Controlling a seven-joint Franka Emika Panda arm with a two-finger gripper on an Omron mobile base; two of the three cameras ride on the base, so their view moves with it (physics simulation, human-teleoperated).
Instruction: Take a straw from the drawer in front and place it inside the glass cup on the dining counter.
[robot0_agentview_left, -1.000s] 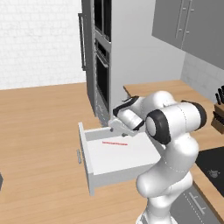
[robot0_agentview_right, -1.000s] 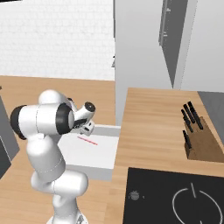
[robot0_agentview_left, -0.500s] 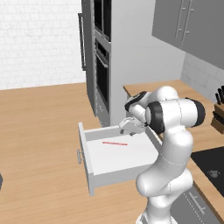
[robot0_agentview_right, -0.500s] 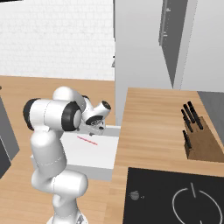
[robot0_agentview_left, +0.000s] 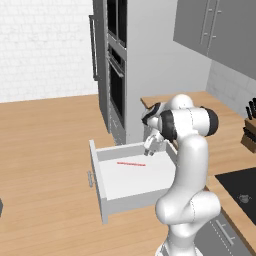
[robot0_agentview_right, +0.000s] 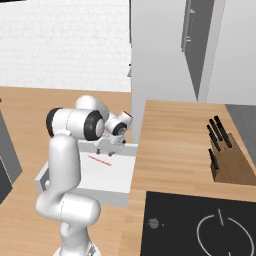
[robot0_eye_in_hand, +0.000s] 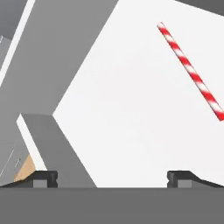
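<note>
The drawer (robot0_agentview_left: 131, 176) stands pulled open with the straw (robot0_agentview_left: 131, 163) lying flat on its white floor toward the back, and the gripper (robot0_agentview_left: 151, 144), which a second ago hung further left over the drawer's back side, now dips toward the drawer's back right corner, just beside the straw's right end. In the hand view the straw (robot0_eye_in_hand: 191, 72) lies above and right of the fingertips (robot0_eye_in_hand: 43, 177), whose tips stand wide apart and hold nothing. The descent looks well begun, but the hand probably needs to shift over the straw before closing.
</note>
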